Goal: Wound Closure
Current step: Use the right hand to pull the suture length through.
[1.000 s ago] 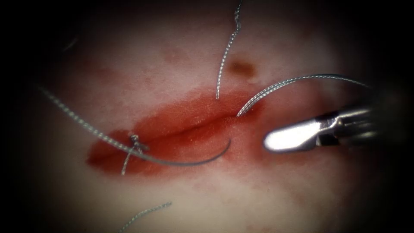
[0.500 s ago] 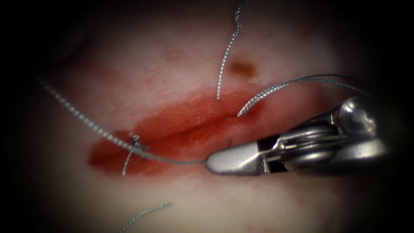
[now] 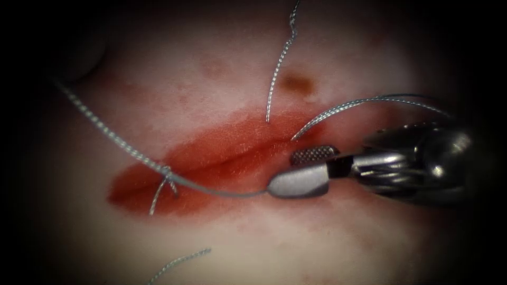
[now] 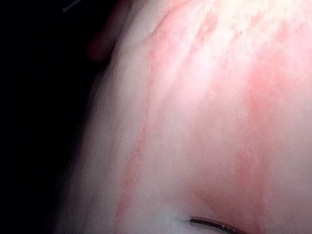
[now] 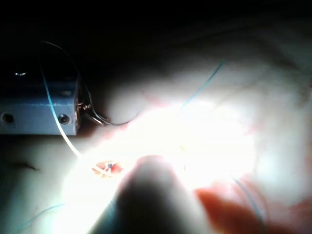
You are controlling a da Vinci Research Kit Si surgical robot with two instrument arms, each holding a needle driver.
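Note:
The tissue [image 3: 222, 89] has a red cut [image 3: 227, 158] running left to right. The right tool [image 3: 282, 171] reaches in from the right over the cut's right half. Its jaws stand open, the ridged upper one [image 3: 314, 154] above the smooth lower one [image 3: 298, 186]. The curved needle [image 3: 222, 192] lies along the cut's lower edge, held by neither tool. Its right end runs behind the lower jaw's tip, so I cannot tell if it is in the tissue. Thread [image 3: 105, 134] runs from the needle's left end up to the far left.
A tied knot [image 3: 166, 172] with short cut ends [image 3: 156, 198] sits at the cut's left end. One thread [image 3: 277, 68] rises from the cut's upper edge. Another [image 3: 359, 101] arcs off to the right above the tool. A loose piece [image 3: 179, 259] lies below.
The right tool has come in from the right to the needle's right end, turned about its shaft and opened its jaws. The needle and left thread have shifted slightly.

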